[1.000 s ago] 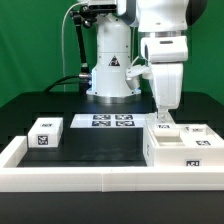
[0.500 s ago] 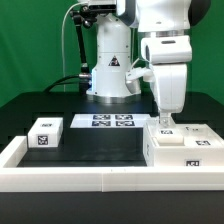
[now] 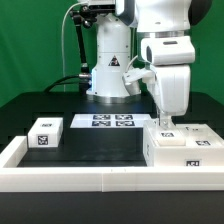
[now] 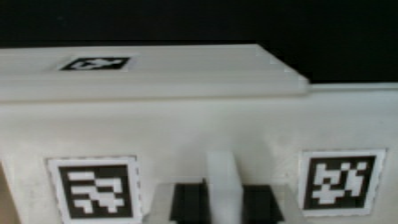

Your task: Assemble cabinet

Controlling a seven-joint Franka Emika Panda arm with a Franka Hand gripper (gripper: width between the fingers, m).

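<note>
The cabinet [image 3: 182, 150], the largest white box, stands at the exterior view's right by the front rail, with tags on its top and front. My gripper [image 3: 166, 122] points straight down onto its top, at the left end. In the wrist view my two dark fingers [image 4: 185, 202] sit close on either side of a thin white upright ridge [image 4: 217, 180] of the cabinet [image 4: 160, 110], between two tags. The jaws are nearly together and look shut on that ridge. A small white tagged block [image 3: 45, 133] lies apart at the exterior view's left.
The marker board [image 3: 112, 121] lies flat at mid-table in front of the robot's base [image 3: 112, 75]. A low white rail [image 3: 90, 176] edges the table's front and sides. Black tabletop lies between the small block and the cabinet.
My gripper has shifted slightly toward the table's front above the cabinet's top. The cabinet and the small block have not moved.
</note>
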